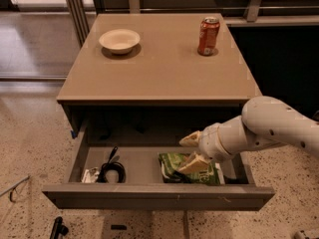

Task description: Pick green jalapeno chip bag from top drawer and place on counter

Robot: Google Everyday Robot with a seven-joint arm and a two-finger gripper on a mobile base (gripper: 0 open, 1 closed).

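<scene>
Pincer (pixel 184 155), fingers apart, hangs over the green jalapeno chip bag (pixel 171 165) in the top drawer (pixel 149 196).

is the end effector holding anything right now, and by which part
Nothing is held. The end effector sits open in the top drawer, its lower finger against the green jalapeno chip bag lying there.

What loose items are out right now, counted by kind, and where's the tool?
Bowl: 1, on the counter
Soda can: 1, on the counter
Green jalapeno chip bag: 1, in the top drawer
Black cable coil: 1, same drawer
Small crumpled packet: 1, same drawer
Total: 5
Tool: open, over the chip bag
</scene>
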